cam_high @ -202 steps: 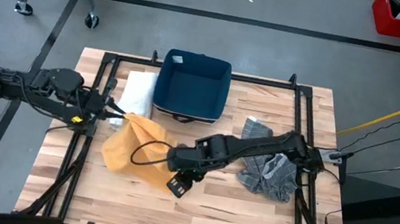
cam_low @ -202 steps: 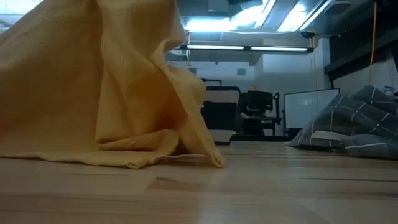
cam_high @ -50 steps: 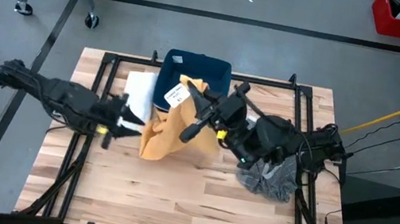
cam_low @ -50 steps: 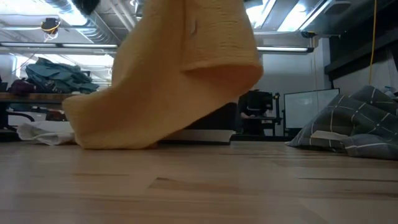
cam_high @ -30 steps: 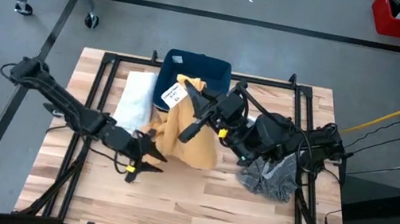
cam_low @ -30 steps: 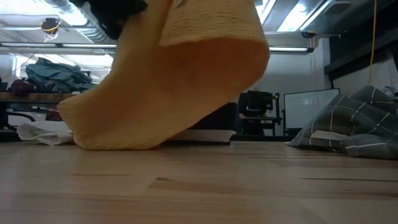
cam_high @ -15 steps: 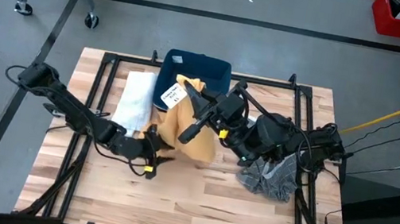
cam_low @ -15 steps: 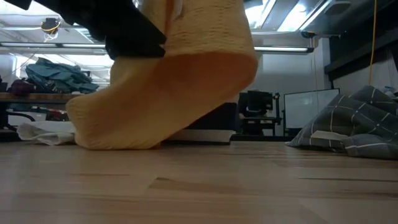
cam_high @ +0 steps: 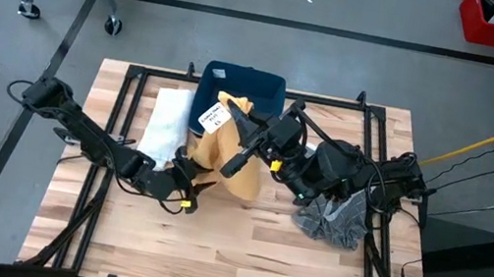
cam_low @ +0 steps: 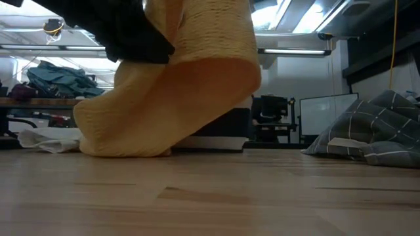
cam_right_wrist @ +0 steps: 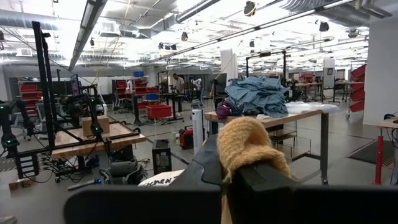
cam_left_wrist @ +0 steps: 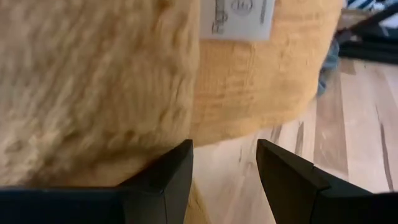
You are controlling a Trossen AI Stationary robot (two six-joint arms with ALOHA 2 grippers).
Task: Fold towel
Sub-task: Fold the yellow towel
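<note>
Folding at an early stage. My right gripper point(cam_high: 234, 115), clamped shut on one corner, holds the yellow knitted towel point(cam_high: 224, 160) hanging above the wooden slatted desk point(cam_high: 306, 267). My left gripper point(cam_high: 189, 177), jaws apart, sits at the draped lower edge without gripping it. No fold is made.

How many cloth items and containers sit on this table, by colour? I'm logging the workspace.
Yellow towel: 1
White cloth: 1
Grey checked cloth: 1
Blue bin: 1
Total: 4
</note>
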